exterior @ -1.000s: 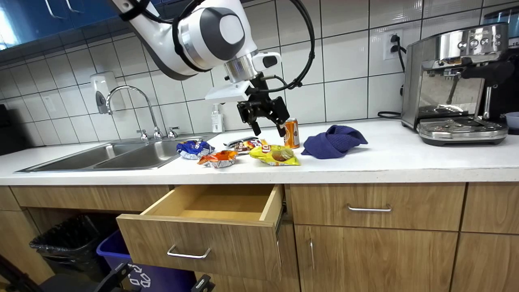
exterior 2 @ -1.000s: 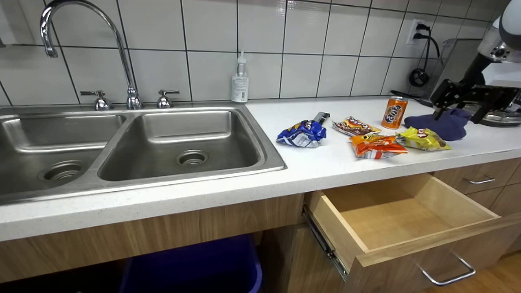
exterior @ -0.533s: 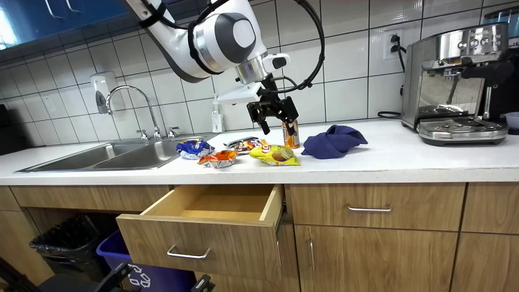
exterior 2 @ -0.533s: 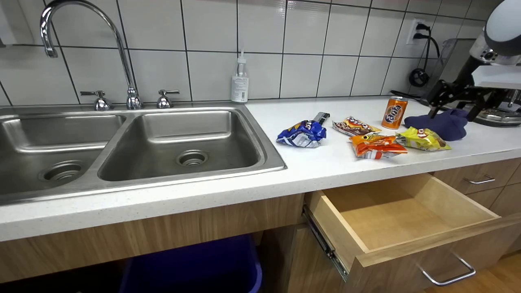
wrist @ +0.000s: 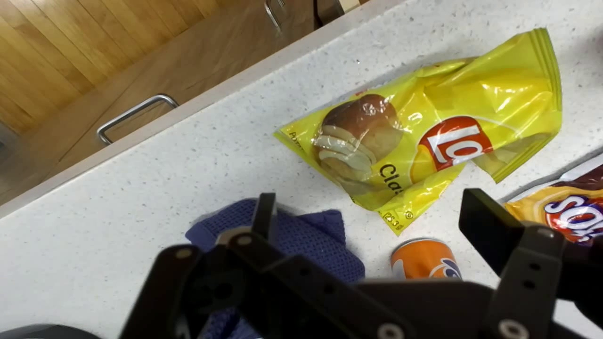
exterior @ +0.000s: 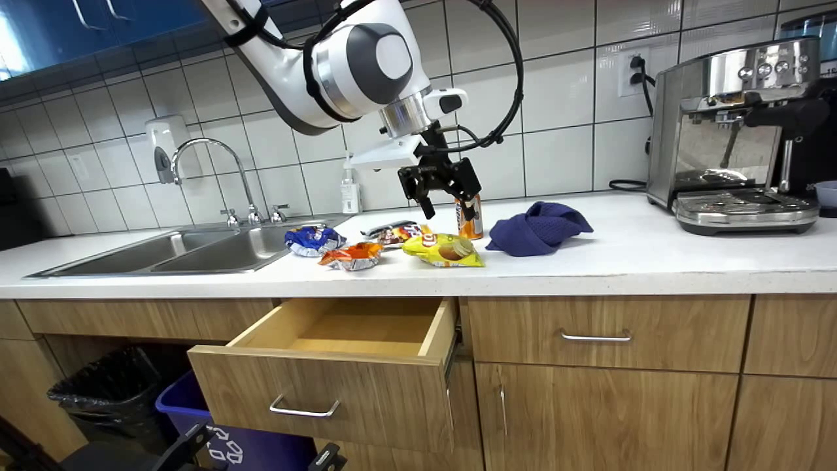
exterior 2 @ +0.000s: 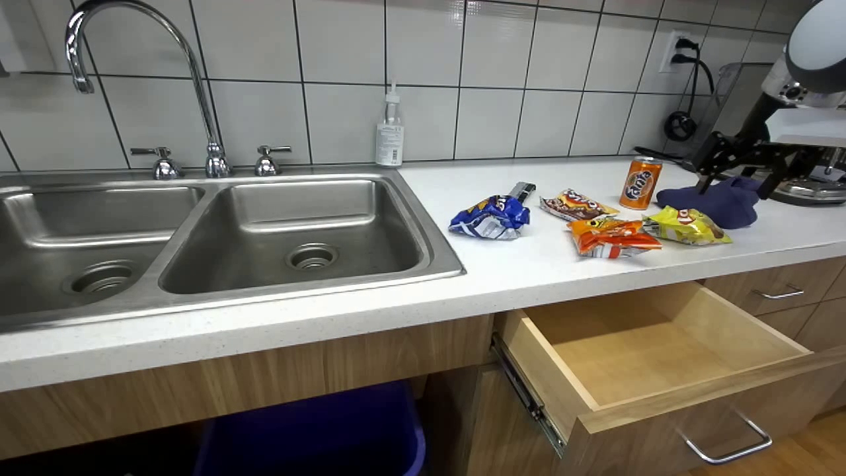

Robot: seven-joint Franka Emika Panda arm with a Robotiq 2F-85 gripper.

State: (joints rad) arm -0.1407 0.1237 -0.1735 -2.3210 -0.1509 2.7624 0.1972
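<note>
Gripper (wrist: 370, 212) empty, jaws spread wide above worktop (wrist: 165, 188). Wrist view: yellow bag (wrist: 419, 132) lying flat, can (wrist: 424, 259) at bag's 6 o'clock, cloth (wrist: 313, 235) at 8. Off-line descent could tip the can; over-squeezing could crush the bag.

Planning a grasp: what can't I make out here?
Wrist view: orange metal can and dark-blue woven cloth, partly covered by the black end effector.
Wrist view: brown-and-yellow plastic bag, cut off by right edge.
In an exterior view: narrow dark object, partly behind crumpled blue foil bag; identity unclear.
</note>
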